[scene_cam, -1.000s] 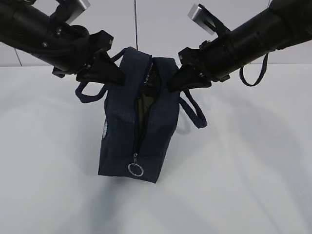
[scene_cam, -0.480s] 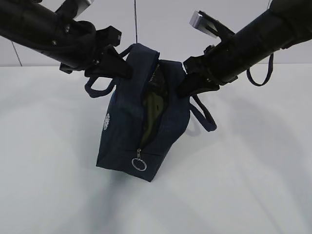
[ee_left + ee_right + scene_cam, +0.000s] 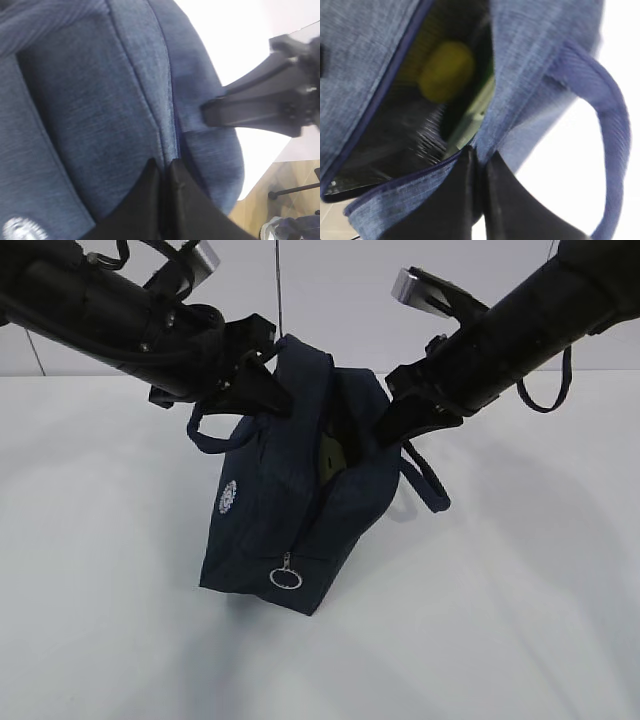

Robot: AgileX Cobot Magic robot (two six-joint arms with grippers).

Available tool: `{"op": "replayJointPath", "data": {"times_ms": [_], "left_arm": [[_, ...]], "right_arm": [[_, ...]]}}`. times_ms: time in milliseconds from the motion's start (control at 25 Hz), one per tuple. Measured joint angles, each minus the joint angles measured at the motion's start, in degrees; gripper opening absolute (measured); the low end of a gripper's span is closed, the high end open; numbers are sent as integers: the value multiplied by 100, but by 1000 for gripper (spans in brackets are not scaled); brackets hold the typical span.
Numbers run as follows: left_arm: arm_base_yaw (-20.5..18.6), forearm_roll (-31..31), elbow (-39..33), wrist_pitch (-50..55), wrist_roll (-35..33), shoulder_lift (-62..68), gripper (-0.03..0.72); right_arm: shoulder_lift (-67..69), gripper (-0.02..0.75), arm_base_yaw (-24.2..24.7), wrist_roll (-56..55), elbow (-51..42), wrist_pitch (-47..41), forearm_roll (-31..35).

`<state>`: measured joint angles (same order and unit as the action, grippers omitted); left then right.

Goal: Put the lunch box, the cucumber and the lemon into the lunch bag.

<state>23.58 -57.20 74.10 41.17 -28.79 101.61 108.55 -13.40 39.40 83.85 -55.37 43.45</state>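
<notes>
In the exterior view the lunch bag (image 3: pixel 290 510) stands tilted on the white table (image 3: pixel 520 590), pinched at its top edges by the left gripper (image 3: pixel 268 390) and right gripper (image 3: pixel 398 425). The left wrist view shows fingers (image 3: pixel 150 200) closed on fabric. In the right wrist view the closed fingers (image 3: pixel 470 200) clamp the rim; the lemon (image 3: pixel 446 71) lies inside.

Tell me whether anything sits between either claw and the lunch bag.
Nothing visible does. The left claw is shut on the bag fabric at one side of the opening, and the right claw on the opposite edge. The lemon is already inside.
</notes>
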Motion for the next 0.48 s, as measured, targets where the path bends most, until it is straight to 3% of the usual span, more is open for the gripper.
{"op": "replayJointPath", "data": {"times_ms": [480], "left_arm": [[11,-342,0,-53,-162,10,-5]], "right_arm": [[-487,18,109,-62,0,-58,-476]]}}
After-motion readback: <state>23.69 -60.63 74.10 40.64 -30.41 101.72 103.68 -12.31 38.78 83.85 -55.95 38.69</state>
